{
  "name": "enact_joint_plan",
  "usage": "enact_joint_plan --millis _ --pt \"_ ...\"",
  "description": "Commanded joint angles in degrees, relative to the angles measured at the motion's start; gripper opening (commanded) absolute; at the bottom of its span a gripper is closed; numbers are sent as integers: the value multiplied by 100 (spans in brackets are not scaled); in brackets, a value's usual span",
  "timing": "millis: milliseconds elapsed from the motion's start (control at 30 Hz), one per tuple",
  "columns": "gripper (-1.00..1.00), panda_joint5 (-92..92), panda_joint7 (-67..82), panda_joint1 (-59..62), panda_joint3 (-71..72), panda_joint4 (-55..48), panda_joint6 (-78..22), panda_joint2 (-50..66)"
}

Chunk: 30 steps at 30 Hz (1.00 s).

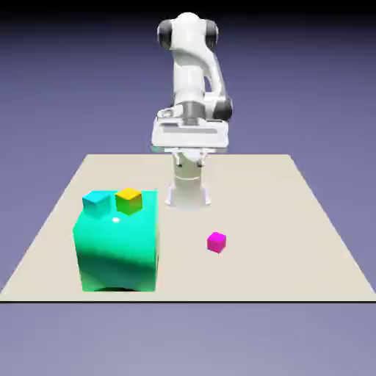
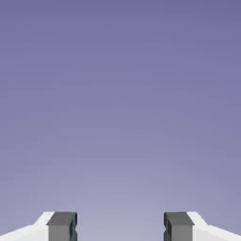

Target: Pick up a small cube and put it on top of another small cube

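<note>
pincer [image 2: 120, 227] agape, magenta cube [image 1: 216, 241] on table [image 1: 294, 220]

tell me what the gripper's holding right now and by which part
Nothing is held. The gripper is open with only backdrop between its fingertips; the magenta-pink cube lies alone on the table.

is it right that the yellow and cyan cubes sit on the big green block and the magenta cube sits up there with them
Not quite. In the exterior view the yellow cube and cyan cube do sit on the big green block, but the magenta cube lies alone on the table, off to the exterior view's right of the block.
</note>
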<state>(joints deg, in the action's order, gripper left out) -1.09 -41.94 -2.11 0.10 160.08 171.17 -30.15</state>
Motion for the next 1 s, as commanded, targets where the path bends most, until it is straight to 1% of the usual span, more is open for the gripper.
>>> enact_joint_plan --millis 0,667,700,833,867,900,933,967 --pt "0 -90 43 -118 8 -76 -236 208" --pt "0 -1871 887 -2457 174 -1580 -4898 4318" --pt "0 -1871 887 -2457 174 -1580 -4898 4318" --pt "0 -2309 579 -2415 -75 -1330 -3902 5084" --pt "0 -2327 566 -2413 -85 -1320 -3861 5115" --pt "-100 -2328 566 -2413 -85 -1320 -3861 5115" --pt "-100 -2328 566 -2413 -85 -1320 -3861 5115" --pt "-100 -2218 643 -2424 -23 -1382 -4109 4924"
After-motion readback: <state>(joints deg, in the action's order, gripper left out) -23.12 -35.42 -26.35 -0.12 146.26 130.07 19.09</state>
